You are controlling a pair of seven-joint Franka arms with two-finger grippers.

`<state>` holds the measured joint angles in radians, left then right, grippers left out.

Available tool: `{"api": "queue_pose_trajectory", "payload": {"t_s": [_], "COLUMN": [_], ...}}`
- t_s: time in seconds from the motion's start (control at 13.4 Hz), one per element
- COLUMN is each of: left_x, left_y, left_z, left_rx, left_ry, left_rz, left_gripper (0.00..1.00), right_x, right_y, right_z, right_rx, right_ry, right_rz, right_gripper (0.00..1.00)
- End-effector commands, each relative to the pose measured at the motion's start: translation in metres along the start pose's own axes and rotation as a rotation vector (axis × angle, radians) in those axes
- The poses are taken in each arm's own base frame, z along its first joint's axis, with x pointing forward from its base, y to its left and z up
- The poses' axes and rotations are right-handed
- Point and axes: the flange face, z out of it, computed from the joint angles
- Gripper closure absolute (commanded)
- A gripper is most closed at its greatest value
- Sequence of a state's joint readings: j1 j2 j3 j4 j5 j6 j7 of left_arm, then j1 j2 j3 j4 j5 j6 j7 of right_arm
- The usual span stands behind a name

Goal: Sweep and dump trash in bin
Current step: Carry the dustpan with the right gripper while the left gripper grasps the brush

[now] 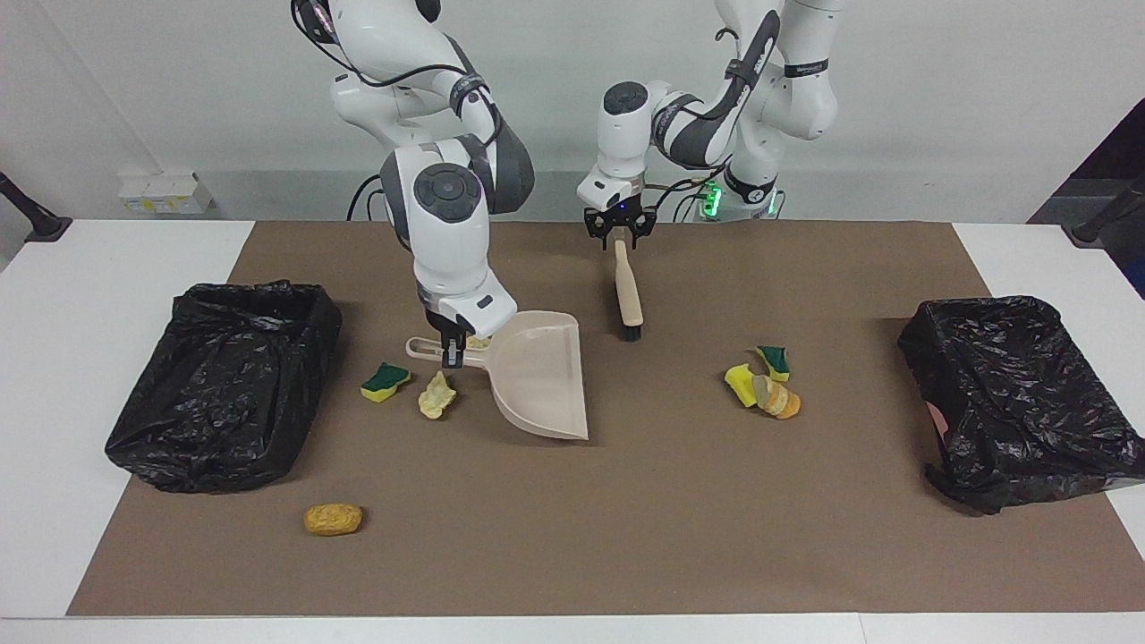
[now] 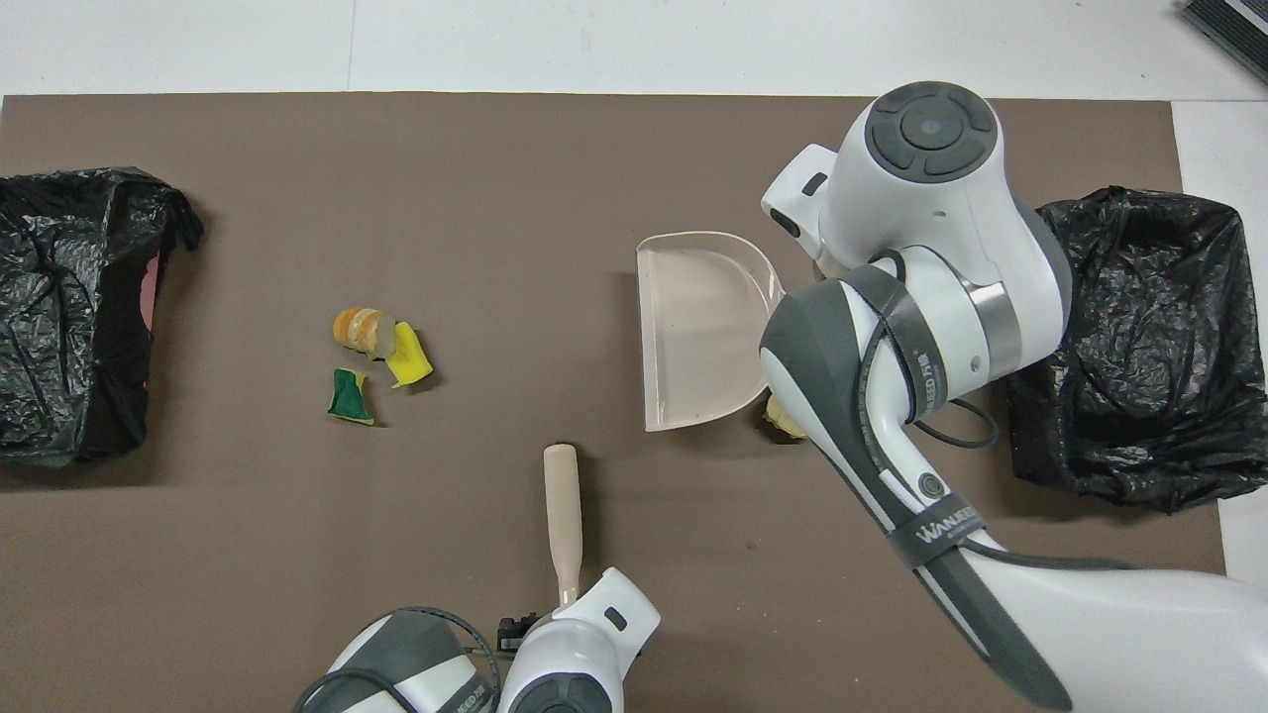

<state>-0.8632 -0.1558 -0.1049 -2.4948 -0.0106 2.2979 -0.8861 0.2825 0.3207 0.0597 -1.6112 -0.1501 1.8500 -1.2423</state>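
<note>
Right gripper (image 1: 452, 354) raised, clamped tight; left gripper (image 1: 617, 234) low near its own base.

A brown mat (image 1: 626, 537) covers the white table (image 1: 80, 376) — a small white box (image 1: 161, 192) sits just off the mat's corner.
</note>
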Motion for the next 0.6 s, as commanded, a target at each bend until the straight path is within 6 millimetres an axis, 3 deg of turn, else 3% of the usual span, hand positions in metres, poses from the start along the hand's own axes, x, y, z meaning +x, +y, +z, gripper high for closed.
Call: {"api": "queue_pose_trajectory", "payload": {"t_s": [0.0, 0.3, 0.45, 0.52], "left_x": [0.001, 0.02, 0.042, 0.053], "left_y": [0.0, -0.018, -0.048, -0.071], "left_z": [-0.003, -0.019, -0.051, -0.065], "left_rx": [0.009, 0.035, 0.042, 0.05], "left_ry": [-0.018, -0.046, -0.058, -0.074], "left_rz": [0.006, -0.01, -0.033, -0.048], "left_gripper": [1.0, 1.0, 1.0, 1.0], "right_x": [-0.001, 0.001, 0.01, 0.032], "right_y": [-0.012, -0.012, -0.015, -0.022], "right_z": [-0.007, -0.007, 0.007, 0.014], "right_rx": [-0.021, -0.032, -0.03, -0.048], "right_ry": [0.01, 0.015, 0.018, 0.025], "right_rz": [-0.033, -0.037, -0.04, -0.055], "right_gripper": [1.0, 1.0, 1.0, 1.0]}}
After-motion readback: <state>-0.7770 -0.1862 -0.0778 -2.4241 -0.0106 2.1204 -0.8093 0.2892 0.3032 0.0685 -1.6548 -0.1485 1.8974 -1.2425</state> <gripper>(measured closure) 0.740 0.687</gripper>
